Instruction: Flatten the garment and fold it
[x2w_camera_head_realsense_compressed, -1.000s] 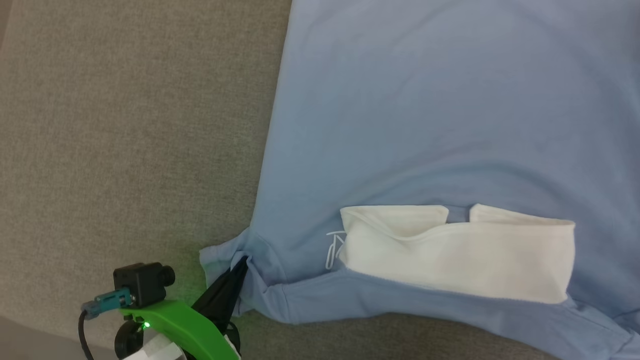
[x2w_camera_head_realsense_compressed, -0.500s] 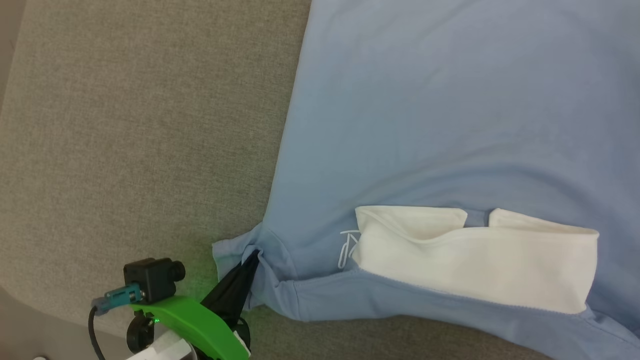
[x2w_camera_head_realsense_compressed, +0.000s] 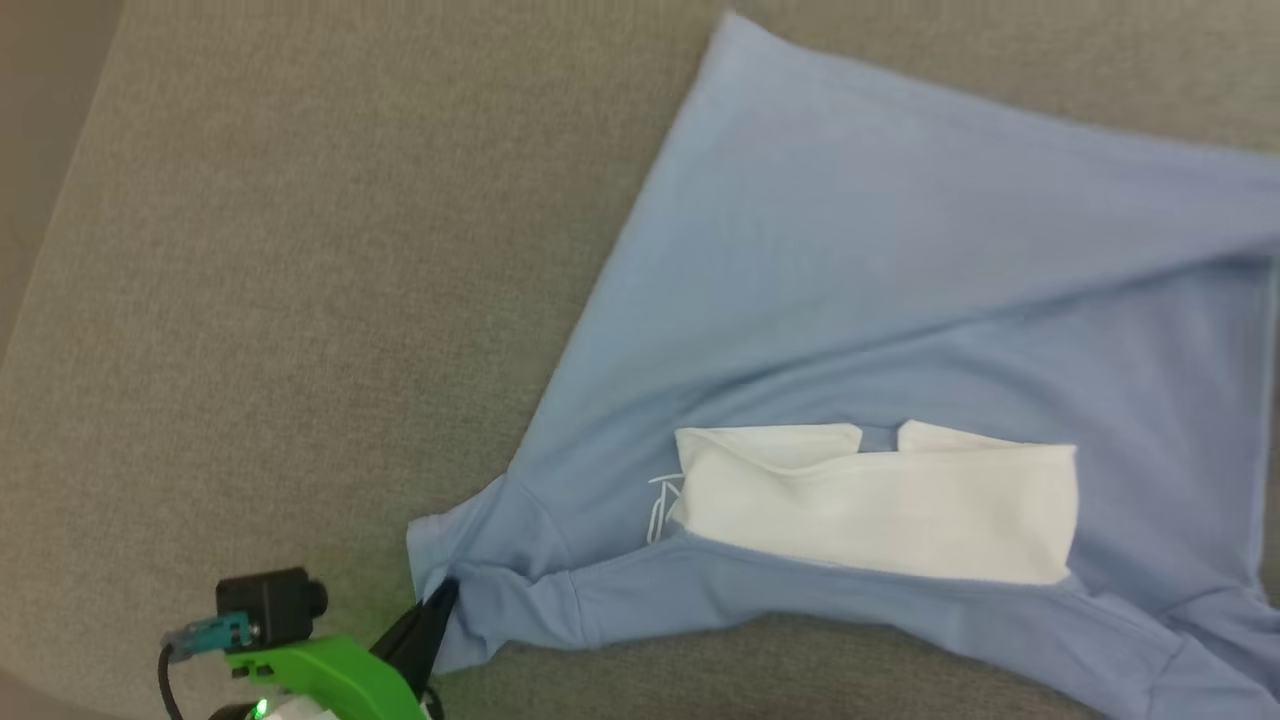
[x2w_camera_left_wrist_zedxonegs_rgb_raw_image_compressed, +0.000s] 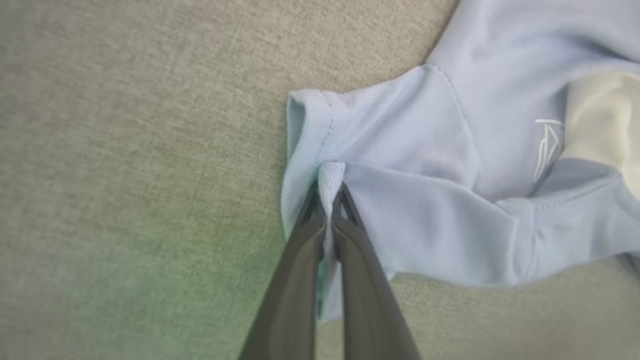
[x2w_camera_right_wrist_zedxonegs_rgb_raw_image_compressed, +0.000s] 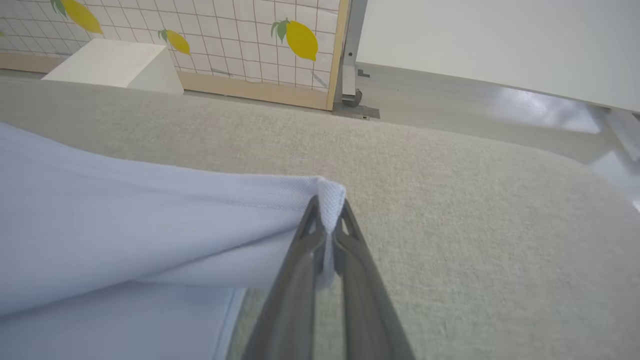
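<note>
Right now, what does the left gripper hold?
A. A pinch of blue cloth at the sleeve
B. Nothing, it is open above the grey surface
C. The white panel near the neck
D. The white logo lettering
A: in the left wrist view the left gripper is shut on a small pinch of the garment at its sleeve, apart from the white panel.

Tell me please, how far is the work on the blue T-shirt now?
Done: the garment lies mostly spread on the grey surface, white panel up. In hand: the left gripper is shut on a sleeve edge, the right gripper on a raised corner. Left: long creases above the panel need smoothing, and no fold appears made yet.
</note>
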